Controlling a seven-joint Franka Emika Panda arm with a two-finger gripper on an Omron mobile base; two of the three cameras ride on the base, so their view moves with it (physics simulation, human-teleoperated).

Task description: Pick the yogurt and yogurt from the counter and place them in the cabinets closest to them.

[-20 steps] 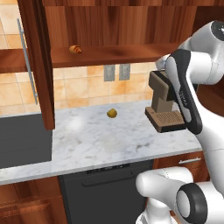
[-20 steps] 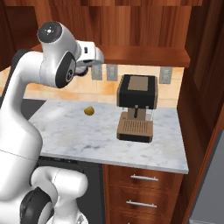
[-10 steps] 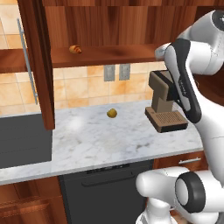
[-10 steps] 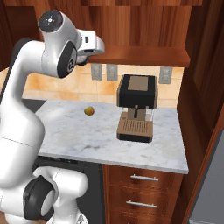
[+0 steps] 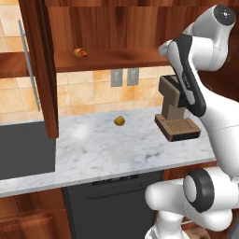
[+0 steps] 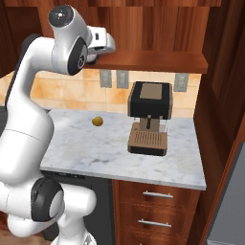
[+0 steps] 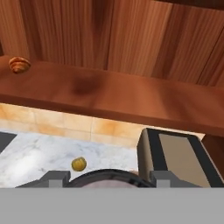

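The claw [image 6: 106, 44] hangs level with the open cabinet's shelf [image 5: 116, 58]; whether it's clenched I cannot tell. Far left on that shelf lies a croissant [image 7: 19, 64]. Below sits the counter [image 5: 98, 149], a ball [image 7: 78, 164] and coffee machine [image 6: 148, 117].

My two base cameras looked forward and down from behind the arm, left and right, sharing the counter [image 5: 93, 149] and coffee machine [image 6: 148, 117], while my hand camera faced the cabinet shelf [image 7: 109, 94] from nearby.
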